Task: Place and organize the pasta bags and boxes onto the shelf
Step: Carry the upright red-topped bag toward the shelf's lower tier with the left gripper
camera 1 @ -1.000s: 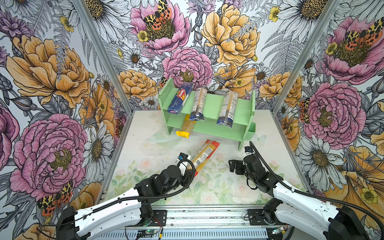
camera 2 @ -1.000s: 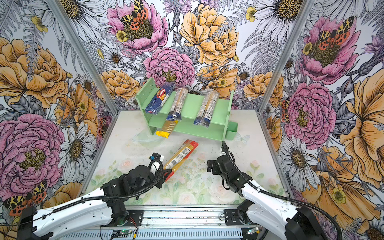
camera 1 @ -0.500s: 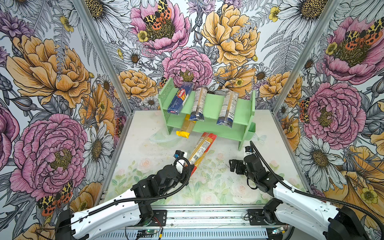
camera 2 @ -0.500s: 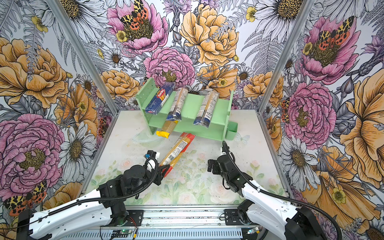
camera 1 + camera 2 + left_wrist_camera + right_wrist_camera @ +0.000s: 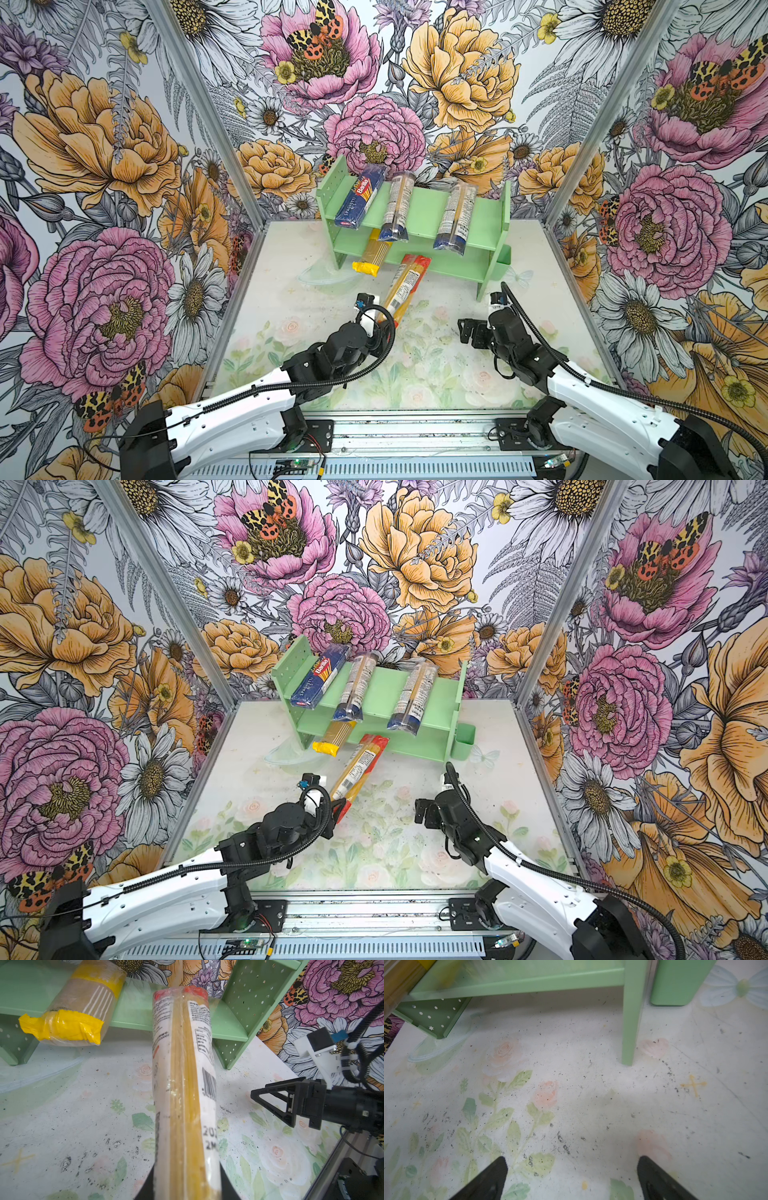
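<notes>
1. The left gripper (image 5: 382,326) is clamped on the near end of the red bag (image 5: 405,282). The bag runs from the jaws toward the table's (image 5: 291,299) back edge, where the shelf (image 5: 419,208) stands. Its red far end is at the front edge of the lower board; I cannot tell whether it rests on it.
2. The step looks like feeding the bag onto the lower board. Push along the bag's own length. It is held by one end only and will likely sag, so raise the tip just over the edge before driving in.
3. The yellow bag (image 5: 372,257) lies near the lower board's left end and sticks out over its front edge, just beside the red tip. Aim right of it, where the board is bare up to the right side panel.
4. On the top board, the box (image 5: 359,197) and two navy bags (image 5: 397,208) (image 5: 455,218) overhang the front edge. Keep the red bag under their ends.
5. The right gripper (image 5: 465,332) has its jaws spread and empty. It sits over the table near the shelf's right front leg, well apart from the red bag. The bin (image 5: 463,742) hangs outside the right panel.
6. The table's front half is bare between the arms, so pulling straight back toward the front edge looks unobstructed.
</notes>
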